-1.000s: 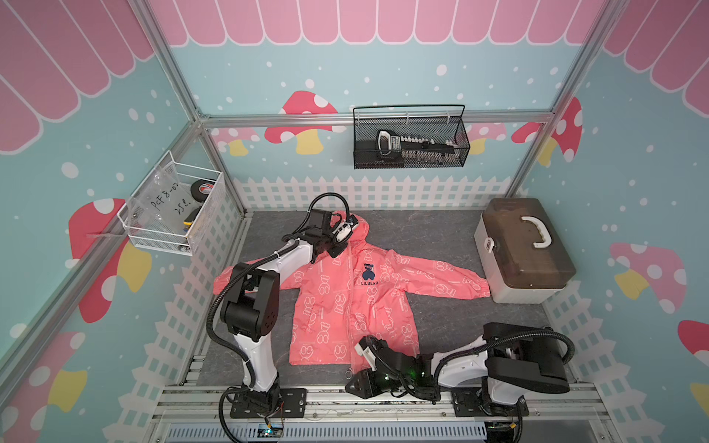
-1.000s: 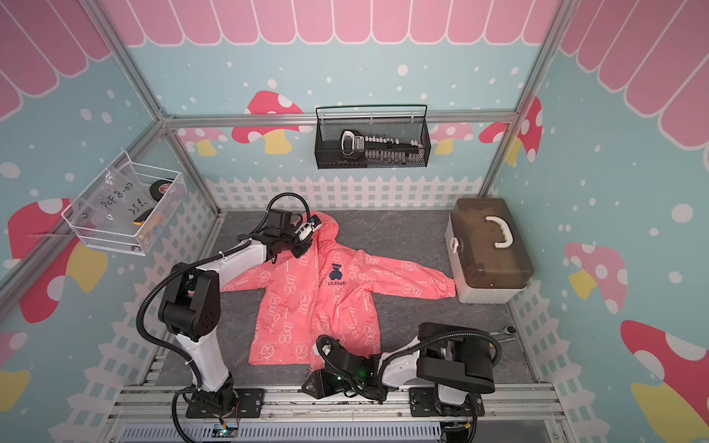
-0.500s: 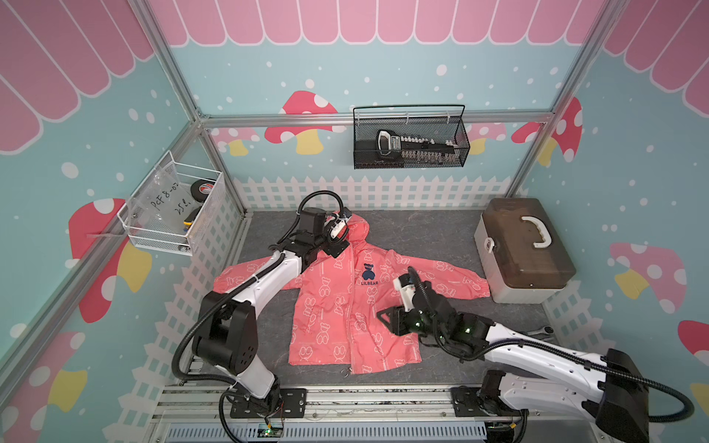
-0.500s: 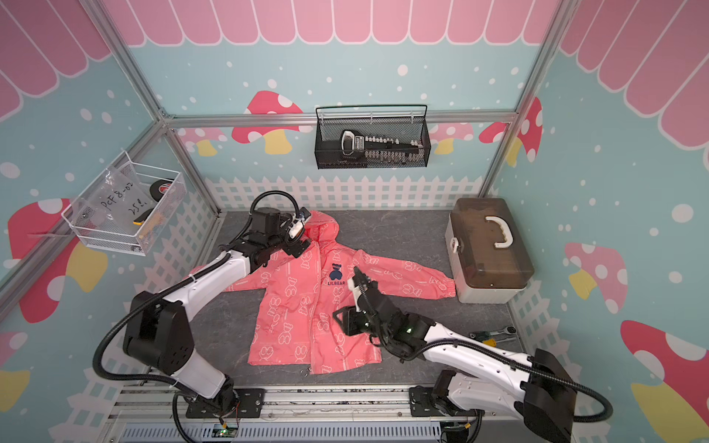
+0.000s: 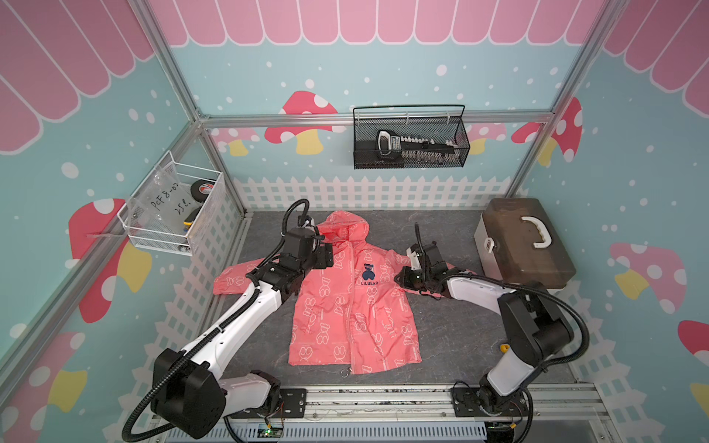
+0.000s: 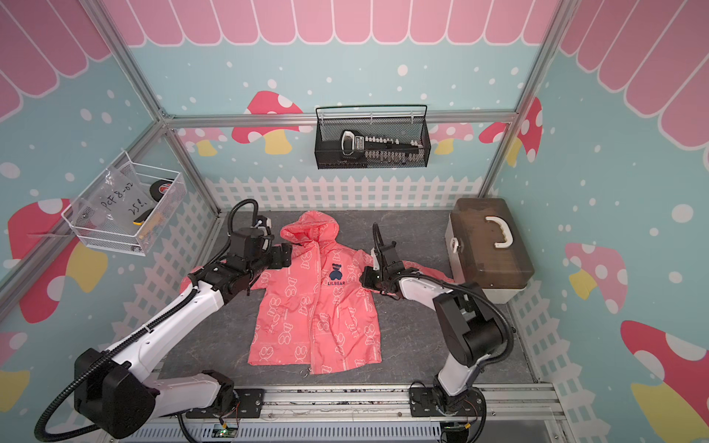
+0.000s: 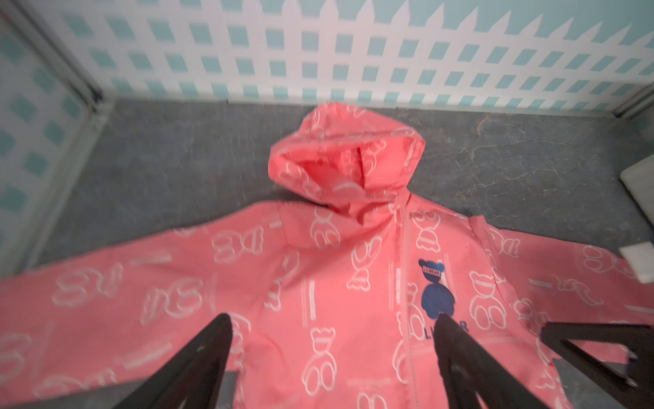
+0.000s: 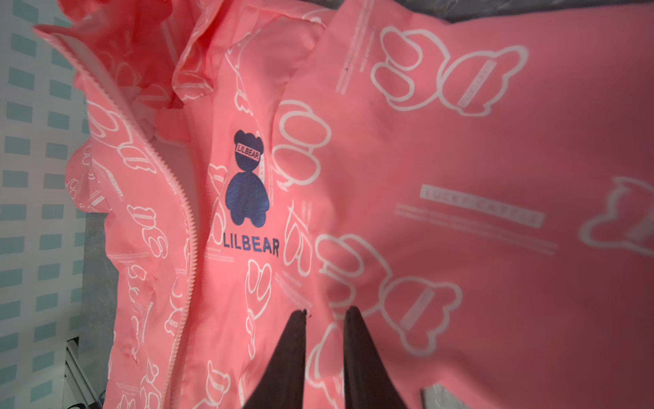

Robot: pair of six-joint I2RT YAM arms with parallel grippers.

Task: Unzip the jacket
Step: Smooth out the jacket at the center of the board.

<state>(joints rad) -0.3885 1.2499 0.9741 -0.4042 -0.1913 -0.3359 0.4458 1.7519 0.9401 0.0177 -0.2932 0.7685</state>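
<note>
Grey stone-patterned table [image 5: 441, 330] is covered at its middle by the jacket [image 5: 345, 307], which is laid flat with the hood [image 5: 345, 226] toward the back wall. At the shoulder on the left arm's side, the left pincer [image 7: 332, 318] is spread wide high above the cloth, with nothing gripped. Along the middle, one row of zipper teeth [image 8: 184, 209] is seen bare on a panel edge, and the ring pull [image 5: 345, 372] lies at the hem. At the opposite shoulder the right pincer [image 8: 325, 310] is nearly closed; whether a fold is pinched cannot be told. Thin, light, slippery cloth is to be expected. It would likely bunch and slide when pulled, so the ring pull is judged the surest hold, with a panel pinned beside it.
</note>
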